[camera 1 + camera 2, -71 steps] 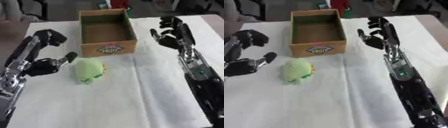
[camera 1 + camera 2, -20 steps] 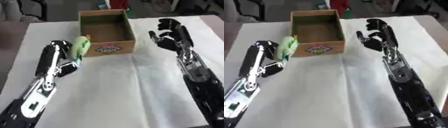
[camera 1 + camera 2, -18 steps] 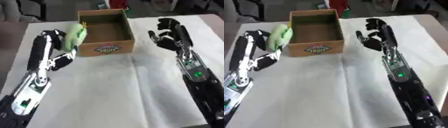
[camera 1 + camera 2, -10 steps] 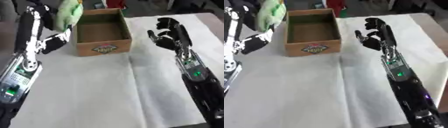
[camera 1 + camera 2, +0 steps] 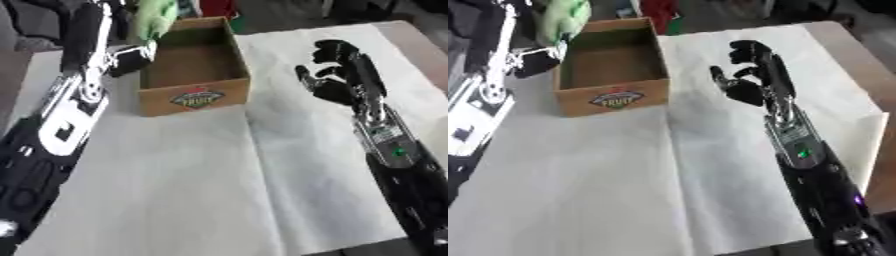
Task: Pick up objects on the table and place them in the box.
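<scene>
Nearest the camera there's only the white cloth [image 5: 201, 190] spread over the table, running up to the cardboard box [image 5: 193, 80], which sits open-topped on it with a fruit label on its near wall. To the right of the box and well apart from it, the right hand [image 5: 337, 75] floats over the cloth, palm turned toward the box, fingers loosely bent and spread, nothing in them. On the left of the box the left arm rises steeply, silver and black, alongside the box's left wall. Further back, at the box's far left corner, the left hand [image 5: 131, 52] is up high with the pale green object [image 5: 562, 17] held at its top, fingers curled against it; the exact grip is blurred, so how each finger sits cannot be told. That green object hangs above the box's far left rim, partly over the opening, not inside. Beyond the box's far wall a red thing [image 5: 214, 7] sits off the cloth.
</scene>
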`<state>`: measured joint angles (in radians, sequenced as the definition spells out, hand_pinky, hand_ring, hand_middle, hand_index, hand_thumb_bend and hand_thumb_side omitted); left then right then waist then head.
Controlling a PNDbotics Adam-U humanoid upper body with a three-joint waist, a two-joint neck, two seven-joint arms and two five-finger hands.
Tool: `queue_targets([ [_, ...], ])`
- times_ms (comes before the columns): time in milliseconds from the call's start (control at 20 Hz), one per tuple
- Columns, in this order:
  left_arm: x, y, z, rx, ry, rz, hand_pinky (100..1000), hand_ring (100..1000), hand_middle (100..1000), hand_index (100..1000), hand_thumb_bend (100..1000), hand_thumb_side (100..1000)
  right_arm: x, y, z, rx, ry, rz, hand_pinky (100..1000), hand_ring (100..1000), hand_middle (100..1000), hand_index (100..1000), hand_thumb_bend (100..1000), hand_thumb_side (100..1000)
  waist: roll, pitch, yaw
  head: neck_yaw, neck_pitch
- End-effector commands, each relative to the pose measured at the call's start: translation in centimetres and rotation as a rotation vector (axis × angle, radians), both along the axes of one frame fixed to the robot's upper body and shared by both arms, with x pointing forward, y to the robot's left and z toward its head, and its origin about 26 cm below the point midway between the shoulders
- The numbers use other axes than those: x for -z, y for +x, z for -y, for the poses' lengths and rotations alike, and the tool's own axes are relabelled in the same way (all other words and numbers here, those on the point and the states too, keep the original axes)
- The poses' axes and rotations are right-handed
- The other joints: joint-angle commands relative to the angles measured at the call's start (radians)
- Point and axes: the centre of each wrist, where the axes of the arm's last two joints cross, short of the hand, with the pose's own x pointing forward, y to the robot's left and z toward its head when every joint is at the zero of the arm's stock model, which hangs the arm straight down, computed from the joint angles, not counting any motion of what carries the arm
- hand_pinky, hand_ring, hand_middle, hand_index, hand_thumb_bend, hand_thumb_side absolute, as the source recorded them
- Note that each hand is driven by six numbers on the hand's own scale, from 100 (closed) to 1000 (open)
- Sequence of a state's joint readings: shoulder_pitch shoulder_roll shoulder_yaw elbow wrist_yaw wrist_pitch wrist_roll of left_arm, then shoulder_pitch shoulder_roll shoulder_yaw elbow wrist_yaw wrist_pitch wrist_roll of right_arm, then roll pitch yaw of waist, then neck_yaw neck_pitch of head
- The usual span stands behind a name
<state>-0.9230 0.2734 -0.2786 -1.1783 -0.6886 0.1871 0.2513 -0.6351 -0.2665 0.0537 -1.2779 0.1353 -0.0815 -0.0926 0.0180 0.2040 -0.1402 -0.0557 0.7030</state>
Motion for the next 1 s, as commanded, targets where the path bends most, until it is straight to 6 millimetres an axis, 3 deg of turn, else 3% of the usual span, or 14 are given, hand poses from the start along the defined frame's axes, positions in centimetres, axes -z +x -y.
queue_targets([
  [50,-0.3,1.6,-0.3,-0.051,0.045,0.01,533,416,358,422,171,100,-1.1,0.3,-0.6,-0.029,-0.011,0.025,576,712,631,764,380,100,0.004,-0.014,-0.016,0.02,-0.011],
  [300,1.1,3.2,-1.2,-0.135,0.112,-0.029,570,466,431,506,250,100,-0.8,0.3,-1.9,-0.08,-0.018,0.016,576,712,631,765,380,100,0.016,-0.013,-0.066,0.052,-0.016],
  [500,2.1,3.7,-1.8,-0.17,0.169,-0.081,624,548,520,601,346,100,-0.6,0.3,-2.0,-0.086,-0.015,0.009,576,712,630,764,380,100,0.019,-0.013,-0.083,0.064,-0.017],
  [550,2.2,3.7,-1.9,-0.176,0.187,-0.09,653,605,584,650,423,100,-0.5,0.3,-2.0,-0.084,-0.014,0.006,576,712,630,764,380,100,0.019,-0.013,-0.084,0.065,-0.017],
  [600,2.3,3.7,-1.9,-0.181,0.211,-0.1,664,626,610,664,442,100,-0.4,0.2,-1.9,-0.083,-0.014,0.004,576,712,630,765,380,100,0.019,-0.014,-0.085,0.066,-0.017],
  [650,2.3,3.7,-2.0,-0.186,0.232,-0.107,694,683,675,703,541,100,-0.3,0.2,-1.9,-0.082,-0.013,0.002,576,712,630,764,380,100,0.019,-0.015,-0.084,0.067,-0.017],
  [750,2.2,3.7,-2.0,-0.193,0.261,-0.118,719,716,719,727,628,100,-0.2,0.2,-1.8,-0.08,-0.01,0.0,576,713,630,764,379,100,0.019,-0.016,-0.082,0.068,-0.017],
  [850,1.9,3.7,-2.0,-0.198,0.273,-0.112,747,748,748,748,731,241,-0.2,0.2,-1.8,-0.079,-0.008,0.0,575,713,630,764,378,100,0.019,-0.017,-0.079,0.067,-0.018],
  [1000,1.3,3.4,-2.0,-0.196,0.26,-0.081,765,762,753,749,820,370,-0.1,0.1,-1.8,-0.077,-0.006,-0.002,575,713,630,764,377,100,0.018,-0.019,-0.074,0.065,-0.018],
])
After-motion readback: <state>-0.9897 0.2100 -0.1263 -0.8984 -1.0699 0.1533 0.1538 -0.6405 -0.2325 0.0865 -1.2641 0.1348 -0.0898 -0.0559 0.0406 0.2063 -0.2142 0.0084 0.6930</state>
